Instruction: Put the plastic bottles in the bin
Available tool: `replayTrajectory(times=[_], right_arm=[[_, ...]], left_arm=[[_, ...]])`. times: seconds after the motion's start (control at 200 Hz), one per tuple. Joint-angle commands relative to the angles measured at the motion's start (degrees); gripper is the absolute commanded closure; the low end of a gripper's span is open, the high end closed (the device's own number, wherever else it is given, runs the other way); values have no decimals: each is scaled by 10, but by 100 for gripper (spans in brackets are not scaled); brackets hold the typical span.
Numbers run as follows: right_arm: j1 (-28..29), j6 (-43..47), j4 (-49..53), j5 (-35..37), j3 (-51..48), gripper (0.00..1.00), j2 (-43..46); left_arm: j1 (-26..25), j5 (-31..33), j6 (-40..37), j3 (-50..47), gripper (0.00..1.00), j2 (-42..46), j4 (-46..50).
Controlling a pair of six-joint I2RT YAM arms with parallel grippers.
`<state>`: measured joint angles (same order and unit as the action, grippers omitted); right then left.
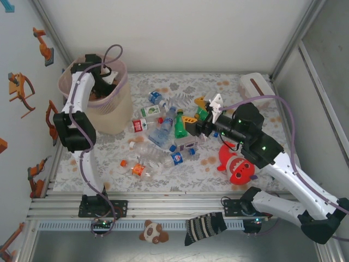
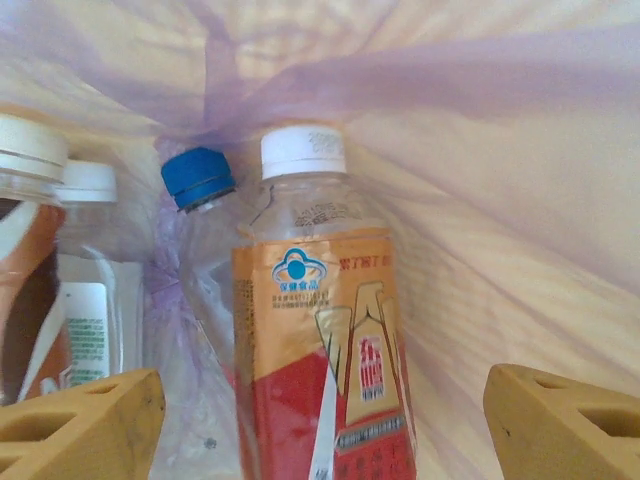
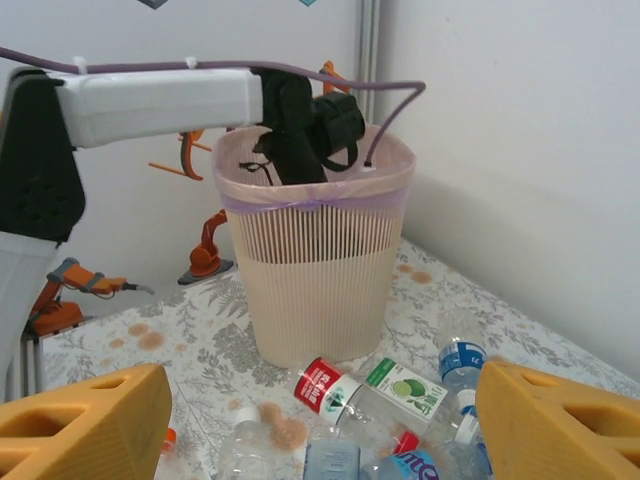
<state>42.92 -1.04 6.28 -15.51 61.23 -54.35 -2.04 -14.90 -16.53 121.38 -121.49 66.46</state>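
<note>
Fingers (image 2: 80, 430) of my left gripper (image 2: 320, 425) stand spread inside the bin (image 1: 112, 117), freeing the red-labelled bottle (image 2: 330, 340) to lie among other bottles (image 2: 85, 300).

Floral table (image 1: 203, 178) under scattered plastic bottles (image 1: 162, 135), bin (image 1: 112, 117), red plush (image 1: 240, 170), white box (image 1: 256, 87)

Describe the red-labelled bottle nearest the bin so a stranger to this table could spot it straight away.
Start at the tall beige bin in the far left corner of the table. Right at its foot, on the pile side, lies a clear bottle. Its label is red with white lettering; the neighbouring bottle wears a white-and-green one.
</note>
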Motion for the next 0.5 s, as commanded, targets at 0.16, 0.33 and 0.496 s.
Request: replayTrajectory(times=[0.16, 0.33, 0.496], right_arm=[[2, 27, 39, 3, 22, 21, -16], [8, 27, 62, -31, 43, 22, -54], [34, 30, 85, -33, 60, 23, -96]], left_arm=[[6, -37, 12, -2, 16, 81, -3], [11, -56, 18, -7, 16, 125, -12], [19, -69, 37, -42, 16, 183, -58]])
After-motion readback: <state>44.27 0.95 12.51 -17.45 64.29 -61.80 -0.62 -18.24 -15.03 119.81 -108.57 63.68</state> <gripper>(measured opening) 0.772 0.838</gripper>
